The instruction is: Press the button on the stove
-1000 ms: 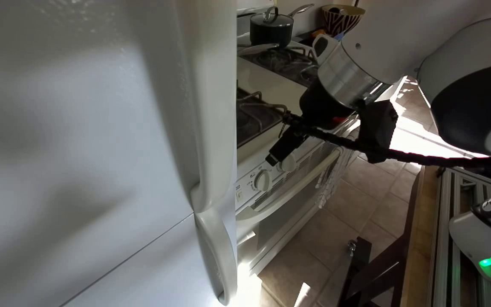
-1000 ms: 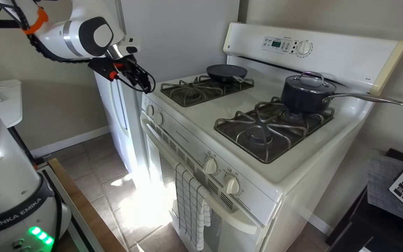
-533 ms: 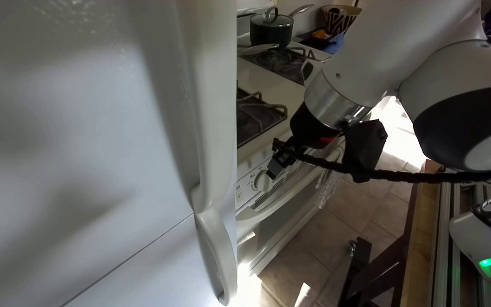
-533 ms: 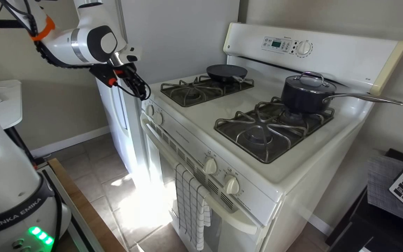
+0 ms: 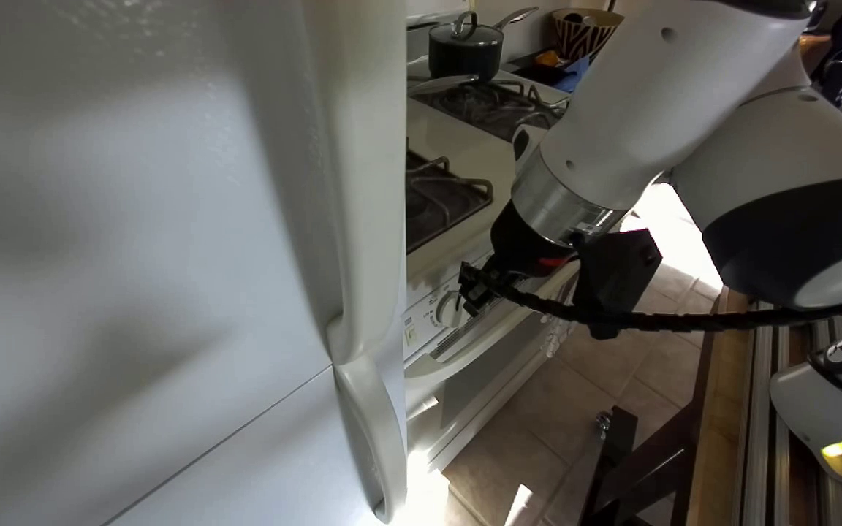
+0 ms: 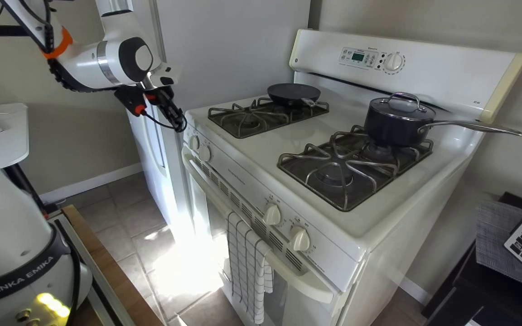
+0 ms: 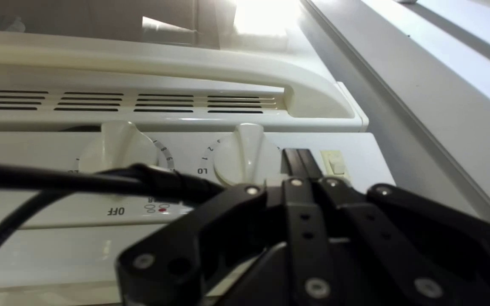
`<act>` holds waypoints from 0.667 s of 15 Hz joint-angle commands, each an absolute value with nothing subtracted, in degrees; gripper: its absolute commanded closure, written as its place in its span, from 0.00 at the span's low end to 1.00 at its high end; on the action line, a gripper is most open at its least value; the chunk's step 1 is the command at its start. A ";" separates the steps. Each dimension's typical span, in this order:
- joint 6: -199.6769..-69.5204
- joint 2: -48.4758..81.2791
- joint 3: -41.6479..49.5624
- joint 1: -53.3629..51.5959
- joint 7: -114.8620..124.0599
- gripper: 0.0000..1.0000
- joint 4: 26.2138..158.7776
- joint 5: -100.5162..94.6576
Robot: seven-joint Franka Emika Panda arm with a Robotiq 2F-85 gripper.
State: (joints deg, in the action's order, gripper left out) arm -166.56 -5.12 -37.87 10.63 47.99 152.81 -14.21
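Wrist view: button (image 7: 337,163) lengthwise near-vertical

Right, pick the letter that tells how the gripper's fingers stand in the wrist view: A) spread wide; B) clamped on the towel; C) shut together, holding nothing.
C: the two fingertips of the gripper meet with no visible gap, appearing between a round knob and the small switch.
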 commanded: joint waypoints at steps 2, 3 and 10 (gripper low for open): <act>-165.54 -1.27 -39.97 13.11 56.56 1.00 150.58 -20.58; -165.65 -0.11 -39.95 13.26 57.55 1.00 150.00 -21.33; -167.09 8.51 -36.89 11.26 58.96 1.00 145.58 -24.12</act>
State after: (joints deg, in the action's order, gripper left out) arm -166.29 3.70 -38.38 12.26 53.03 148.26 -20.08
